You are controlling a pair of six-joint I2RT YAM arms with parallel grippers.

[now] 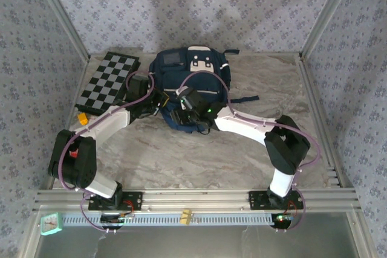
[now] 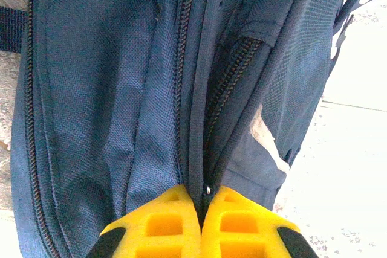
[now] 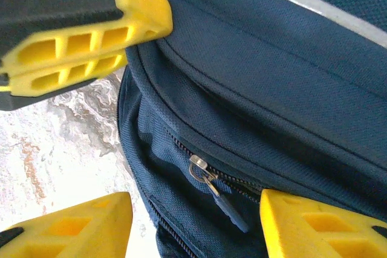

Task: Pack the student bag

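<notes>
The navy student bag (image 1: 195, 75) lies at the back middle of the table, white patch facing up. My left gripper (image 2: 202, 194) is shut on a fold of the bag's fabric beside a zipper track (image 2: 181, 77); from above it sits at the bag's near left side (image 1: 159, 102). My right gripper (image 3: 196, 209) is open at the bag's near edge (image 1: 190, 109). A metal zipper slider with a dark pull tab (image 3: 219, 197) lies between its yellow fingertips (image 3: 103, 225), touching neither. The left gripper's yellow fingers (image 3: 78, 46) show at the upper left of the right wrist view.
A black-and-white chequered board (image 1: 109, 83) lies left of the bag, with a small orange object (image 1: 81, 119) at its near corner. Metal frame posts and patterned walls close in the marble table (image 1: 181, 155). A teal item (image 1: 51, 223) sits off the front rail.
</notes>
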